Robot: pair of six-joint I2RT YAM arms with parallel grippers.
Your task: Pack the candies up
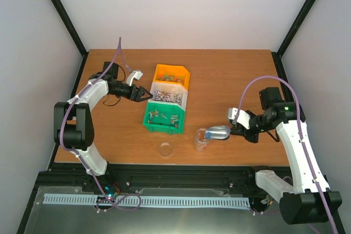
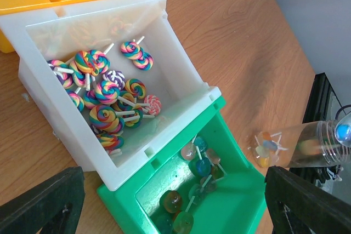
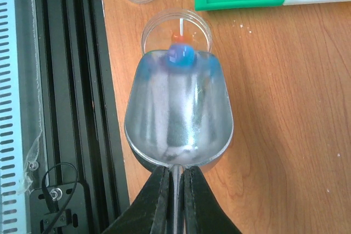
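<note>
A brown wooden tabletop [image 1: 230,75] carries everything. The left arm reaches in from the left, and the left claw [image 1: 146,96] hovers just beside the left side of the bins. Its fingers are spread wide and nothing is between them. The right arm reaches in from the right. The right claw [image 1: 237,131] is clenched on the thin handle of a silver metal scoop [image 1: 218,133].

Three open plastic bins stand in a row, touching, near the middle of the tabletop. The orange plastic bin [image 1: 186,75] is farthest from the arms, the white plastic bin [image 1: 184,98] is in the middle and the green plastic bin [image 1: 151,123] is nearest.

The scoop is held over a small clear plastic jar [image 1: 202,140], which stands upright just to the right of the green bin. The scoop's front lip is at the jar's open mouth. A shallow clear round dish [image 1: 165,149] lies on the tabletop near the jar, toward the left arm.

The candies [image 2: 107,91] are mostly in the bins. Rainbow swirl lollipops on white sticks are heaped in the white bin, round glossy lollipops lie in the green bin, and pale sweets fill the orange bin. One round blue candy sits on the scoop's lip over the jar mouth. A few more, one of them orange with a white stick, lie at the bottom of the jar.
</note>
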